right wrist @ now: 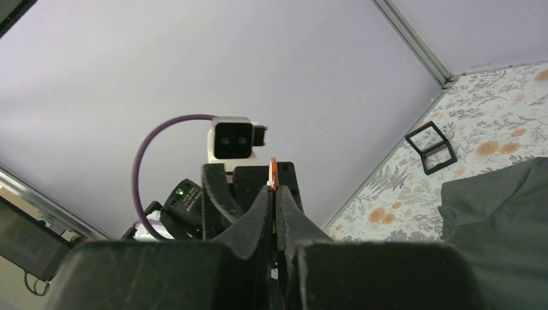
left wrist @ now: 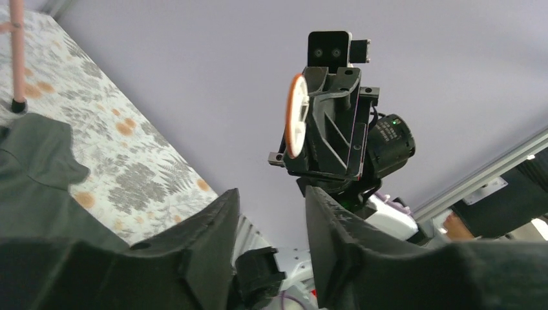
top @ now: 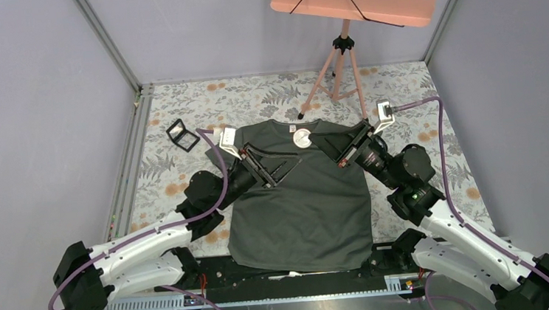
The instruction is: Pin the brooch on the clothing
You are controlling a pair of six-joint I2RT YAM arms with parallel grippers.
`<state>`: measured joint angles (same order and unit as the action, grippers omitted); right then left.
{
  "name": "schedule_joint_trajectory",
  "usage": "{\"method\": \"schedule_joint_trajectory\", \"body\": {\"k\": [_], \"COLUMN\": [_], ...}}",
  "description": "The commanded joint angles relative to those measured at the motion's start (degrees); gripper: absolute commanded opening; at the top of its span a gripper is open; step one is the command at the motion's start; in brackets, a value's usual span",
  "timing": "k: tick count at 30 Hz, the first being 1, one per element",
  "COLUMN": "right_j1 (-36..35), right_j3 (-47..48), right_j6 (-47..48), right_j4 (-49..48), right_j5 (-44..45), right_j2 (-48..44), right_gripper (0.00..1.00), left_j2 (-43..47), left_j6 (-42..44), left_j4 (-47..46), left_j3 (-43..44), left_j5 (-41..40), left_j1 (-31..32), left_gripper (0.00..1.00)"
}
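The clothing [top: 298, 205], a dark grey-green T-shirt, lies flat in the middle of the table, neck toward the back; part of it also shows as clothing [right wrist: 501, 219] and clothing [left wrist: 32, 168]. My right gripper [top: 321, 141] hovers over the neck, shut on the brooch [top: 302, 138], a small round disc with an orange rim. In the right wrist view, the brooch's orange edge [right wrist: 273, 173] sticks out above the right gripper [right wrist: 274, 190]. The left wrist view shows the brooch [left wrist: 296, 116] edge-on with its white face. My left gripper [left wrist: 272, 191] is open and empty, aimed at it from the left gripper's spot [top: 290, 161] over the shirt's chest.
A small black square case [top: 182, 135] lies on the floral cloth left of the shirt, also seen as the case [right wrist: 432, 147]. A pink tripod stand [top: 338, 61] with a pink board stands behind the shirt. Grey walls close in on both sides.
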<state>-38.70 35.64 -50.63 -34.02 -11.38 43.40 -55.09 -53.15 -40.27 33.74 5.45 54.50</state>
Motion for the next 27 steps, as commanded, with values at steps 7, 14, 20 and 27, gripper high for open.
{"method": "schedule_joint_trajectory", "body": {"k": [7,14,20,27], "right_j1": [-0.8,-0.9,-0.8,-0.8], "right_j3": [0.7,1.3,1.5,1.7], "right_j6": [-1.0,-0.5,-0.1,0.3], "right_j4": [-5.0,-4.9,-5.5,-5.7], "right_j5": [0.6,-1.2,-2.0,-2.7], "right_j2": [0.0,1.2,1.3,1.5], "right_gripper": [0.0,0.0,0.0,0.0], "left_j2": [-2.4,-3.3,-4.6,-5.1], "left_j6": [-1.5,-2.9,-5.0,-6.3], "left_j4": [-7.7,-8.5,-8.5,-7.7], "left_j3": [3.9,5.0,5.4,5.7], "left_j5": [-3.8,-3.2,-3.6,-4.8], "left_j1": [0.8,0.8,0.8,0.8], "left_gripper": [0.4,0.44,0.39,0.25]}}
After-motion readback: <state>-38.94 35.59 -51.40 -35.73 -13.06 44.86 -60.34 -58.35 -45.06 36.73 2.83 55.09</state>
